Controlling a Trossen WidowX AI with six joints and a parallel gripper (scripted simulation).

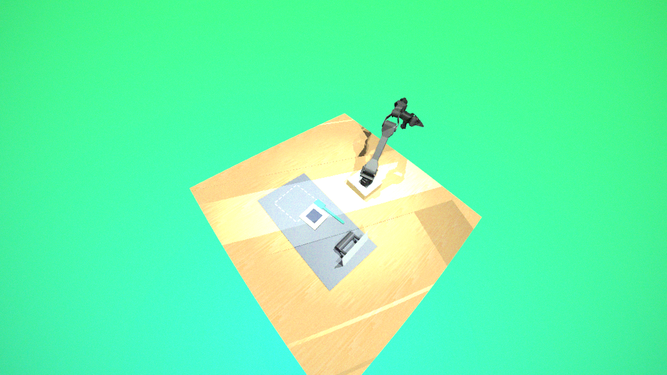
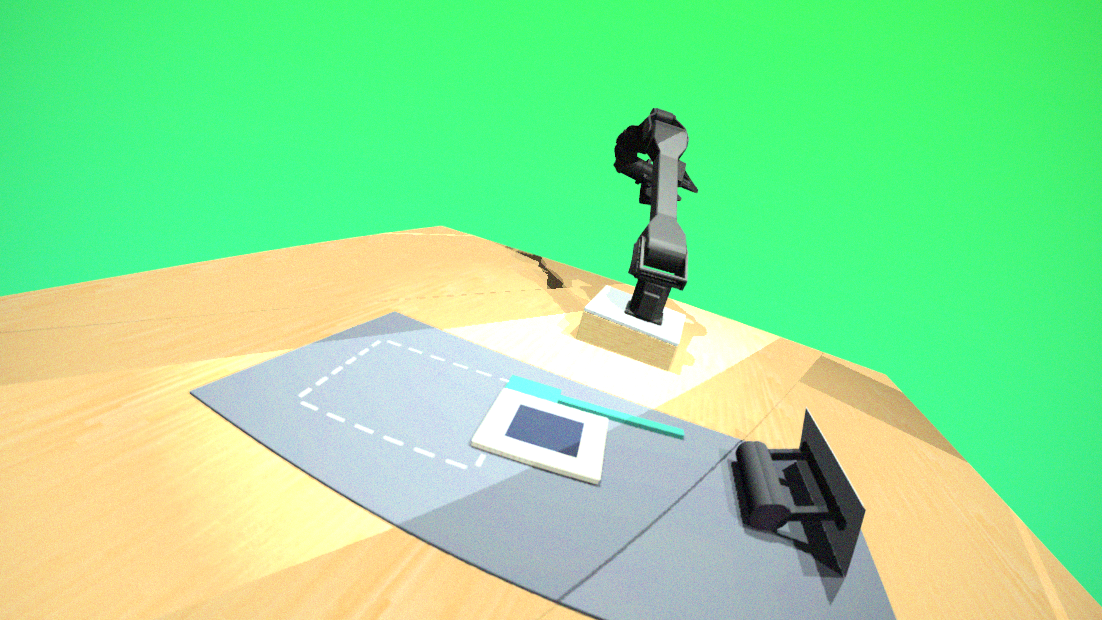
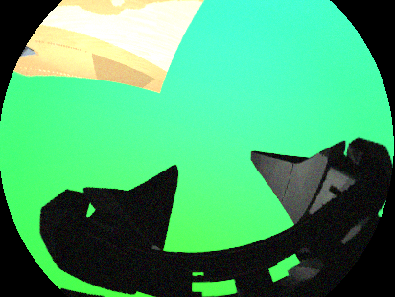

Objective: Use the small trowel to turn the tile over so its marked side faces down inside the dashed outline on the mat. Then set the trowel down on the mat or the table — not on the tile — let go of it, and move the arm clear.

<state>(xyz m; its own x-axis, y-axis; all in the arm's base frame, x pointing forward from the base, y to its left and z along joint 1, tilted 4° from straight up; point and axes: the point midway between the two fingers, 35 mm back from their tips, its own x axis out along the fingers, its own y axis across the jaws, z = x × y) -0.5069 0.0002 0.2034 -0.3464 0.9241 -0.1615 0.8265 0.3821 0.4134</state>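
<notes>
Arm standing raised off the table's edge, gripper open, tile lying marked side up.
The table (image 1: 261,279) (image 2: 115,462) (image 3: 72,38) is running out of frame in all three views. The mat (image 1: 312,265) (image 2: 493,539) is having its near end cut off in the exterior view; only a sliver, probably its corner, is showing in the wrist view. The arm (image 1: 380,149) (image 2: 664,192) is folding over its gripper (image 1: 422,126) (image 2: 695,190) (image 3: 215,159), whose fingers are standing wide with nothing between. The tile (image 1: 304,216) (image 2: 493,434) is partly hiding the dashed outline (image 1: 285,211) (image 2: 346,418). The trowel (image 1: 333,215) (image 2: 620,415) is lying along the tile's edge; contact is unclear.
</notes>
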